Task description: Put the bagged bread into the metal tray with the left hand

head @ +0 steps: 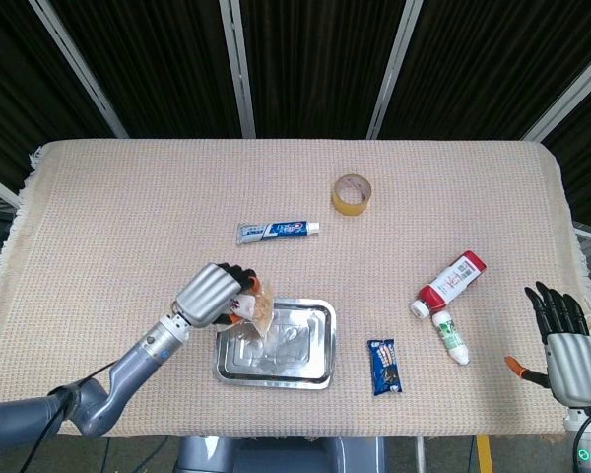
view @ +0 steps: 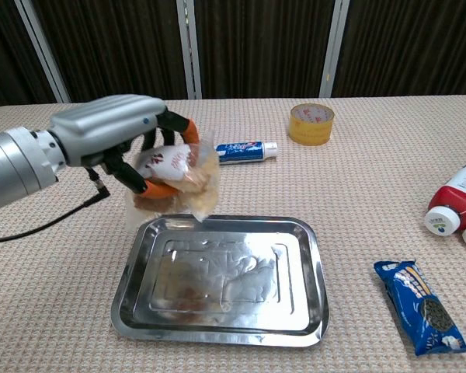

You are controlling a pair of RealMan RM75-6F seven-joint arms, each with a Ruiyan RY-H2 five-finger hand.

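My left hand [view: 116, 134] [head: 209, 293] grips the bagged bread [view: 177, 180] [head: 254, 305], a clear bag with a brown loaf and a red-and-white label. The bag hangs in the air over the left part of the metal tray [view: 303, 295] [head: 320, 347], and its reflection shows in the tray's bottom. The tray itself holds nothing. My right hand [head: 568, 347] is at the table's front right corner, its fingers spread and nothing in them; the chest view does not show it.
A toothpaste tube [view: 241, 151] [head: 279, 231] lies behind the tray and a tape roll [view: 311, 123] [head: 352, 193] further back. Right of the tray lie a blue cookie pack [view: 422, 306] [head: 385, 366], a red bottle [view: 457, 199] [head: 451, 282] and a small white bottle [head: 453, 337].
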